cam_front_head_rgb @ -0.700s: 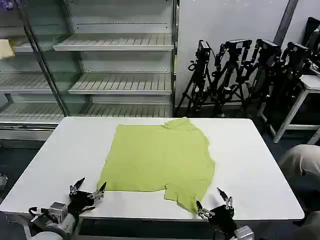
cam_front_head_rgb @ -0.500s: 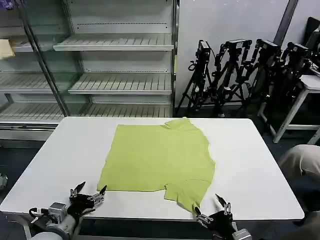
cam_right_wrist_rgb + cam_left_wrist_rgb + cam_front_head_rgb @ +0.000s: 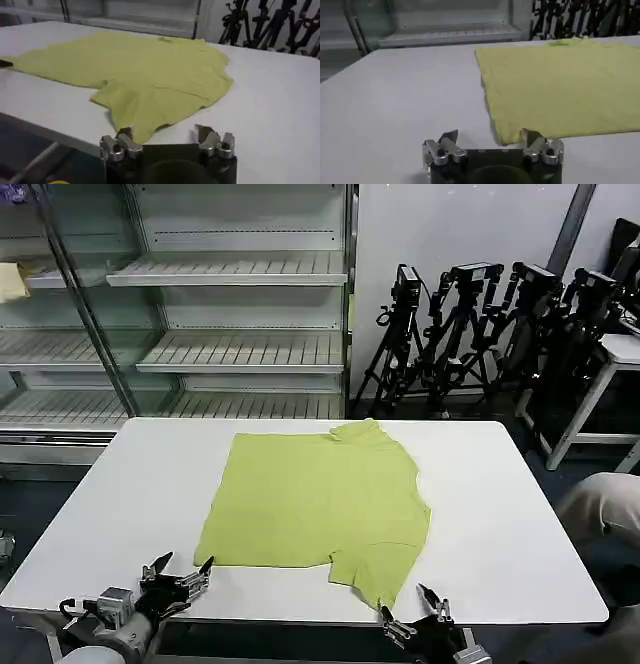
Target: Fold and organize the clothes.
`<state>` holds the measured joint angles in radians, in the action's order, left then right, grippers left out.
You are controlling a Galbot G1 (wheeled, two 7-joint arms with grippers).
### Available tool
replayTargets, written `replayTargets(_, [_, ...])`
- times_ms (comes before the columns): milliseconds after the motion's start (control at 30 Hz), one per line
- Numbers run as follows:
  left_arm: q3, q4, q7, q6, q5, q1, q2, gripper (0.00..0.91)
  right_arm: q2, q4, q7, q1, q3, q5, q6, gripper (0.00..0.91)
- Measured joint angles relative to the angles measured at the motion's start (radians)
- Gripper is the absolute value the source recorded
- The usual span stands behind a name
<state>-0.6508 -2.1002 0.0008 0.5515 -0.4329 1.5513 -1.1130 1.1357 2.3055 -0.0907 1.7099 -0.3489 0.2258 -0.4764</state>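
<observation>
A: Where is the T-shirt (image 3: 318,506) sitting?

B: It is lying flat on the white tabletop (image 3: 500,504), spread out around the middle. The collar is pointing toward the right side of the tabletop, and one short sleeve is reaching down toward the tabletop's near edge.

A: And the left end effector (image 3: 180,570)?

B: It is hanging over the near edge of the tabletop, just off the T-shirt's near left corner. Its fingers are standing spread apart with nothing between them. In the left wrist view (image 3: 490,141), one fingertip is sitting just at the T-shirt's (image 3: 560,85) hem corner, though I cannot tell whether it is touching the cloth.

A: The right end effector (image 3: 408,616)?

B: It is sitting at the near edge of the tabletop, right by the tip of the T-shirt's near sleeve. Its fingers are also spread wide and gripping nothing. In the right wrist view (image 3: 162,134), the sleeve tip of the T-shirt (image 3: 145,75) is lying just in front of one fingertip.

A: Anything else around the T-shirt?

B: A row of camera tripods (image 3: 490,324) is standing beyond the tabletop, to the right of the shelving unit.
</observation>
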Motion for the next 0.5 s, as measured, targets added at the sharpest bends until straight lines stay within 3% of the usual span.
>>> replayTargets(500, [0.007,-0.005,0.035,0.015,-0.009,0.0,-0.006,0.01,-0.006,-0.005,0.033,-0.032,0.007,0.043,-0.007,0.0])
